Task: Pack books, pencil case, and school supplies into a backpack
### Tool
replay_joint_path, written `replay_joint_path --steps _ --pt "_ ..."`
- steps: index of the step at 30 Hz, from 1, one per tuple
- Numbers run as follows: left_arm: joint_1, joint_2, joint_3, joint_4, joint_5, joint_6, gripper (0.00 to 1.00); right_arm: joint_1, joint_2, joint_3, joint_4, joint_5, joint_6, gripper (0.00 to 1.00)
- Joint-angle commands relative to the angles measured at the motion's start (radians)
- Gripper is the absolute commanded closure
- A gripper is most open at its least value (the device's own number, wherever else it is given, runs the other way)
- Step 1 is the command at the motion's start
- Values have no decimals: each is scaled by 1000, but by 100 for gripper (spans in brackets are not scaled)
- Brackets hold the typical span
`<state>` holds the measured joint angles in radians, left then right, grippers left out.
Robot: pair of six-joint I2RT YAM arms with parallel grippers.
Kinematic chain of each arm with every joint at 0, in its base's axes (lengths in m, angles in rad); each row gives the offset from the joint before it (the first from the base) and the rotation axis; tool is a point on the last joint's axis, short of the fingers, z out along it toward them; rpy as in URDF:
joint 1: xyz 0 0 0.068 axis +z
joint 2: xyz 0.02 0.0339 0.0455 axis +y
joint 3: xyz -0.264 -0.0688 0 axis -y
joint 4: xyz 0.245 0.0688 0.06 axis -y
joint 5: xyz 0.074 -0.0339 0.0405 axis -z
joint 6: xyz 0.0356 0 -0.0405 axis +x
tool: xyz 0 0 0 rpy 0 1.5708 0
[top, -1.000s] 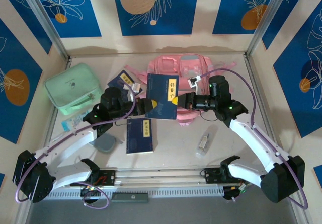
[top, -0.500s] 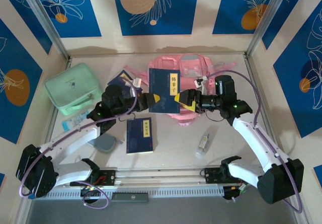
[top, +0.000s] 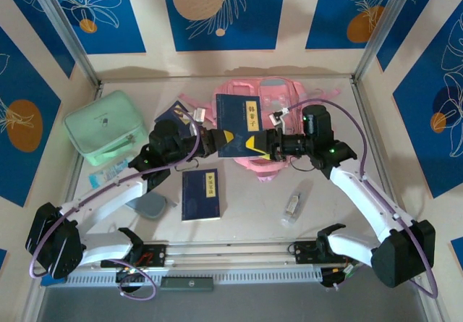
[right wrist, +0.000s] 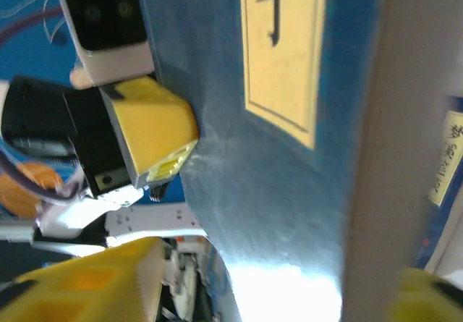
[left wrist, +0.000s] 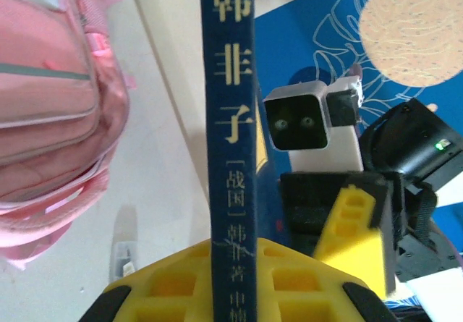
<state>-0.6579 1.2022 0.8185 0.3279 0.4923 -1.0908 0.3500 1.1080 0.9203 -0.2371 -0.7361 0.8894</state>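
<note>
Left gripper (top: 215, 142) clamped on navy book (top: 239, 116), holding it upright above backpack (top: 286, 94) at worktop far-middle. Right gripper (top: 255, 145) straddles same book, jaws apart, gap showing beside one finger. I read this as handover for bag insertion.

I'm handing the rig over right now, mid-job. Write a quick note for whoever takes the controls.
Left gripper: shut on the raised book, holding it off the table by its lower end, next to the backpack.
Right gripper: at the same book's lower right edge; I cannot tell if it grips.
Elsewhere: second book flat on the table near the arm bases; third book behind the left arm; pencil case beside the left arm; clear bottle by the right arm; blue-and-white packet at the left.
Done: one book lifted.
Left: pack everything into the backpack.
</note>
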Motion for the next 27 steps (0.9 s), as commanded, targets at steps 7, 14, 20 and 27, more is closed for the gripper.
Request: replay_joint_path --steps 7,14,20,27 --pt "-8 14 76 -103 -8 56 100 -52 -33 29 -85 22 -46 89" --pt "-12 11 174 -327 -32 249 45 -142 -59 105 -327 104 -149 100" --pt "-14 146 385 -696 -129 565 40 -301 -90 155 -609 137 -265 100" --pt "-23 394 579 -782 -167 976 39 -559 -145 99 -734 149 -298 100"
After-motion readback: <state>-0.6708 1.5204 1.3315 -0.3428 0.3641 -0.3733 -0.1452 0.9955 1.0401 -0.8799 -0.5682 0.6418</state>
